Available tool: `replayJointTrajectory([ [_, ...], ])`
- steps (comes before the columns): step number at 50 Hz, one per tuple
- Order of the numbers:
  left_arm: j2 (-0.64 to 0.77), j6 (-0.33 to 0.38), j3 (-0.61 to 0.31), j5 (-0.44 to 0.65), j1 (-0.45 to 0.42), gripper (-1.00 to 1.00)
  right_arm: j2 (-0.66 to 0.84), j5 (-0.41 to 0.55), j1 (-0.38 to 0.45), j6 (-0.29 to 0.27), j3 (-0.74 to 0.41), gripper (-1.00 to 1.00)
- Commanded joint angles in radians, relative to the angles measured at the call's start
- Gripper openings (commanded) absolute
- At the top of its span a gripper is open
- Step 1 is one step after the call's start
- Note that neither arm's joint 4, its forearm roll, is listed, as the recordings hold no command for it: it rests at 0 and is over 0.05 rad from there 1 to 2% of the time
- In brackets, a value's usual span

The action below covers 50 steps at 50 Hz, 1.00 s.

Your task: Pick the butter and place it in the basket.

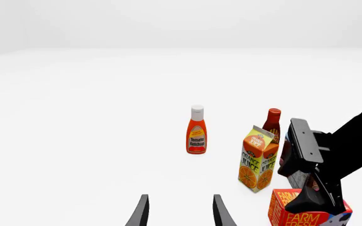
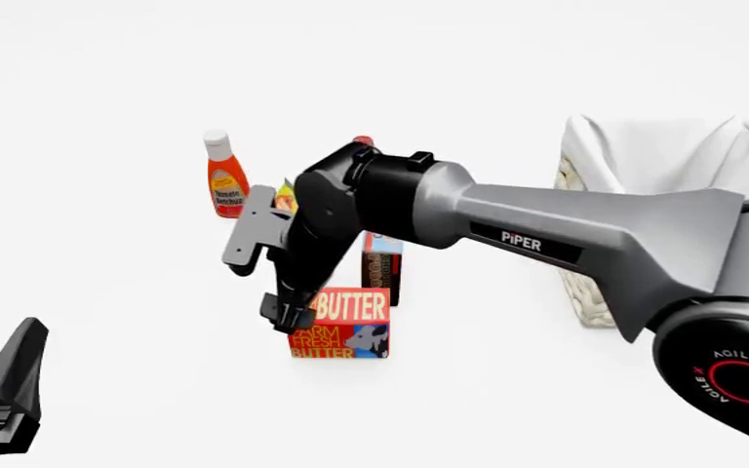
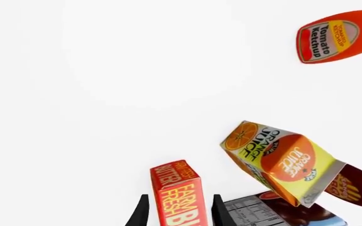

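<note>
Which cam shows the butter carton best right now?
Front view: the butter shows its lettered faces and cow corner, with the right gripper at its left end. Right wrist view shows one edge between the fingers; left wrist view its top and part of its lettered front, partly covered by the right gripper.

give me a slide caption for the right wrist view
Right gripper jaws straddle the butter, with orange juice and ketchup beyond.

So on the white tabletop there's a tomato ketchup bottle with a white cap standing upright off by itself. Nearer in, an orange juice carton stands upright too, with a dark red sauce bottle right behind it. There's also a dark brown box with a nutrition panel, mostly hidden in the front view.
</note>
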Motion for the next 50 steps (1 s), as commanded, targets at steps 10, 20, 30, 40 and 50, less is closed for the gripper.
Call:
replayJointTrajectory([
  [10, 0.000, 0.000, 0.000, 0.000, 0.000, 1.00, 0.012, -0.002, -0.012, -0.006, 0.007, 1.00],
  [20, 0.000, 0.000, 0.000, 0.000, 0.000, 1.00, 0.019, -0.005, -0.017, -0.008, 0.009, 1.00],
  [30, 0.000, 0.000, 0.000, 0.000, 0.000, 1.00, 0.029, -0.004, -0.015, -0.001, 0.003, 1.00],
  [40, 0.000, 0.000, 0.000, 0.000, 0.000, 1.00, 0.036, -0.009, -0.016, -0.001, 0.007, 1.00],
  [50, 0.000, 0.000, 0.000, 0.000, 0.000, 1.00, 0.041, -0.005, -0.014, 0.005, 0.002, 1.00],
])
